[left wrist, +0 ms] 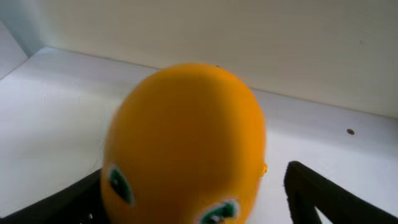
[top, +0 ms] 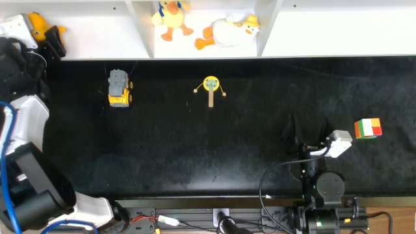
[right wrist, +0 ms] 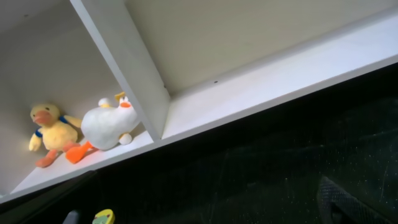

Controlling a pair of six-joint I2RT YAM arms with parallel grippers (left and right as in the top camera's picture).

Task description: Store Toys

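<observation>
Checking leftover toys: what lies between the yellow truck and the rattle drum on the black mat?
Nothing. In the top view, the black mat between the yellow truck and the rattle drum is bare.

orange toy (left wrist: 186, 137), green eyes; white shelf (left wrist: 50, 112) beneath; pale wall (left wrist: 249, 37) behind

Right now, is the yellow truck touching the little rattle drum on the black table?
Apart. The top view shows the yellow truck and the rattle drum with a wide strip of bare black table between them.
</observation>
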